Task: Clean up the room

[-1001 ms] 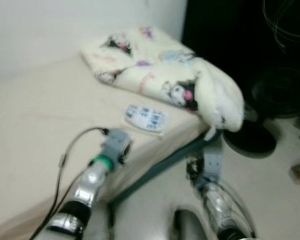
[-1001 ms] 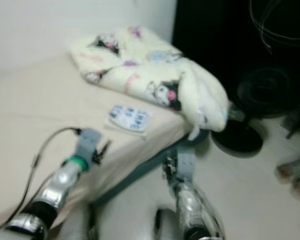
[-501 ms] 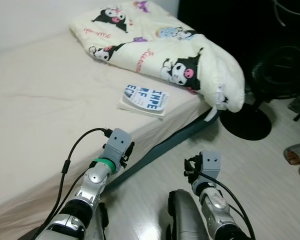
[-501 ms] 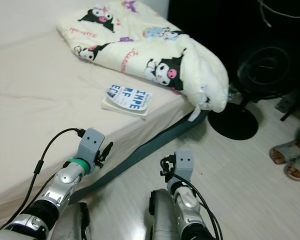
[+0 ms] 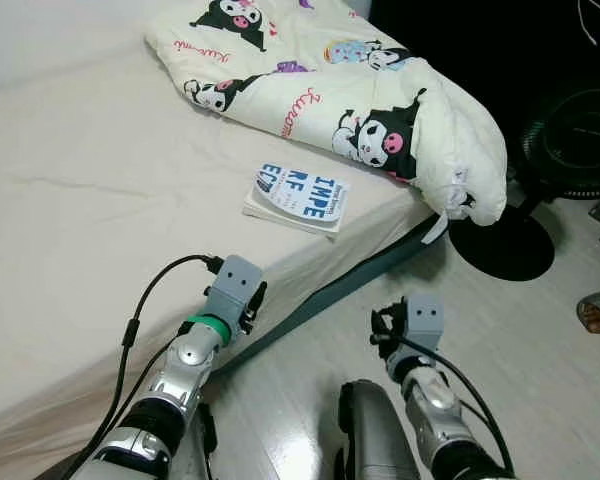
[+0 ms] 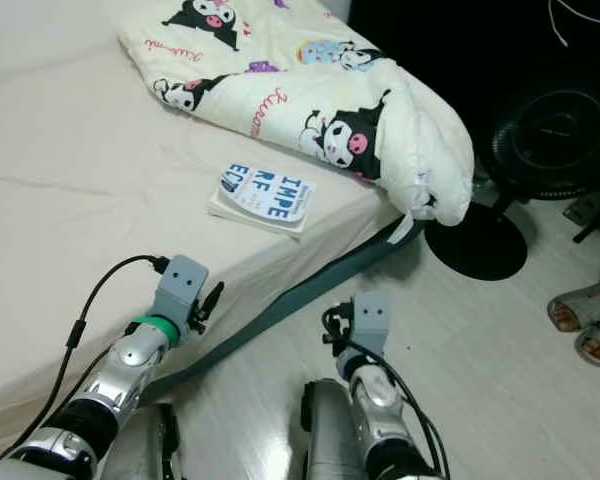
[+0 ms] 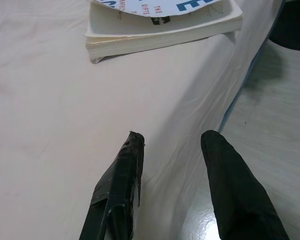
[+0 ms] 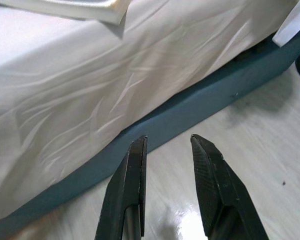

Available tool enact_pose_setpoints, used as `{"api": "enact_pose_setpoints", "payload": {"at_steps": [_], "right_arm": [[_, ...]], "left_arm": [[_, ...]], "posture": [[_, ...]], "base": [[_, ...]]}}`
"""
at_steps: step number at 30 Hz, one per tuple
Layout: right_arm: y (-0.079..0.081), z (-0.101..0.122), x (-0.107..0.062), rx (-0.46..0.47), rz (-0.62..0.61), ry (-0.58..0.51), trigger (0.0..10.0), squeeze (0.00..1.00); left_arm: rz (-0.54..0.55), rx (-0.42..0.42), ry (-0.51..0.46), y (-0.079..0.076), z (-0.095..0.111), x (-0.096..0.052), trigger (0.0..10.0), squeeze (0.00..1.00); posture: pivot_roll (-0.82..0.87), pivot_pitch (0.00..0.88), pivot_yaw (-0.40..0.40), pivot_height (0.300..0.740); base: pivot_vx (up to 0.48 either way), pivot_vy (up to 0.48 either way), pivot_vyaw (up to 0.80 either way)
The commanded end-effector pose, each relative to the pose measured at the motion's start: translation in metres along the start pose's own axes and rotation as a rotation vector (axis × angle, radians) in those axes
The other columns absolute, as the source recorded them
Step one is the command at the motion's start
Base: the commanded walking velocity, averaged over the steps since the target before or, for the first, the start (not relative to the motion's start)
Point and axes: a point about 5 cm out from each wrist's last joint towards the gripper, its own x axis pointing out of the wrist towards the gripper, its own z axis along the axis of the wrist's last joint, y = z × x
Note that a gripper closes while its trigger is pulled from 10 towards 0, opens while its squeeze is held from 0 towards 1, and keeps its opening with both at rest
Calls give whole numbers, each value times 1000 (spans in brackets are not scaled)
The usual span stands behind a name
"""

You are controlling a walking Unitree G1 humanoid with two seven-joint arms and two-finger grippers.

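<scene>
Beige bed (image 5: 70,200) across the left and centre. Cartoon-print blanket (image 5: 330,90) bunched at upper centre. Black fan (image 5: 565,150) at right edge. Book (image 5: 298,196) flat near the bed's edge, centre. Left gripper (image 7: 172,142) over the bed edge, parted, empty. Right gripper (image 8: 167,142) above floor, parted, empty.
</scene>
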Motion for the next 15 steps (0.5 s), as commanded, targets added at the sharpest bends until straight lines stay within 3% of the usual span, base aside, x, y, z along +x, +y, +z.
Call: {"api": "enact_pose_setpoints", "payload": {"at_steps": [1,15], "right_arm": [[-1,7,3,6,-8,-29,10000,0],[4,7,4,-19,5,-21,10000,0]], "left_arm": [[15,-4,5,4,-2,-3,10000,0],[29,-16,4,5,-1,-3,10000,0]], "posture": [[-9,48,63,580],[-11,49,59,624]], "base": [[0,0,0],[0,0,0]]}}
